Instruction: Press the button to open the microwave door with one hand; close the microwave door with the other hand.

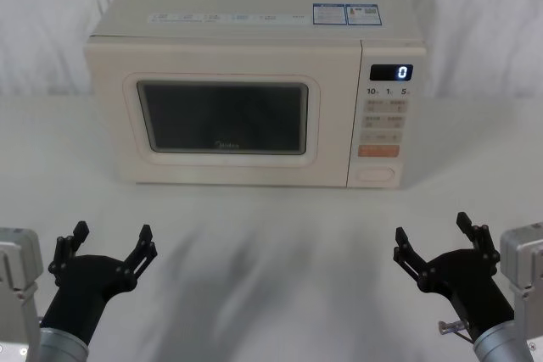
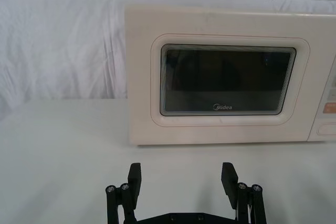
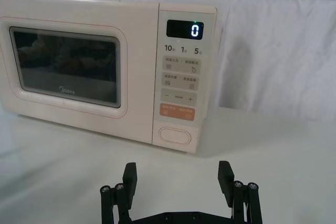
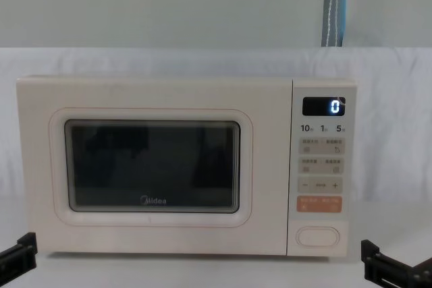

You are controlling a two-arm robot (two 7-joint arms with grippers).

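**Microwave door shut, both arms waiting**

Microwave (image 1: 254,82) sits mid-desk (image 1: 271,235), microwave door (image 1: 222,120) closed, display reads 0. Left gripper (image 1: 110,242) & right gripper (image 1: 433,239) hover near desk's front edge, well apart from it, jaws wide open, holding nothing. Step one not yet begun. Next: probably right gripper reaches fwd to push the button (image 1: 377,173), bottom of control panel.

Black left hand (image 1: 112,242) and right hand (image 1: 435,235), blocky notched fingers, small silver screws, grey metal wrist housings
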